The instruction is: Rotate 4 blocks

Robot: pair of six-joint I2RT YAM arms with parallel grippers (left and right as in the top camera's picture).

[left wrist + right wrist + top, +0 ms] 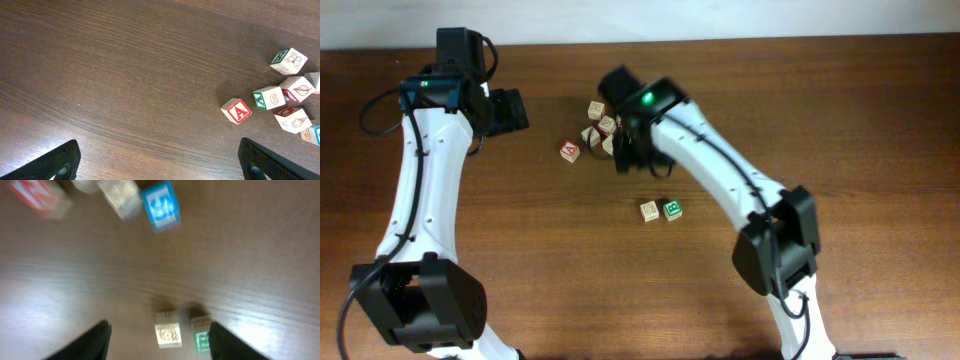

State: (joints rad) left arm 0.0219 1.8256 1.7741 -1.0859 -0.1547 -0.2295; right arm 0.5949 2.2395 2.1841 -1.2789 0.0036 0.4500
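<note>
Wooden blocks point(600, 125) sat huddled mid-worktop point(840, 110), just ahead of the right gripper point(623, 158), its jaws released with nothing between them. That arm was clearly nearer. A pale cube point(167, 329) and a green-faced cube point(201, 336) lay side by side, back toward its base. The left gripper point(157, 155) hung wide and empty, with the red "A" cube point(236, 110) flanking the cluster on its side.

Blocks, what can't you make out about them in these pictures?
Overhead: the right arm hides part of the block cluster, so no sure count.
Left wrist: the right edge cuts off a blue-printed block.
Right wrist: blur makes the blue block's print unreadable.
</note>
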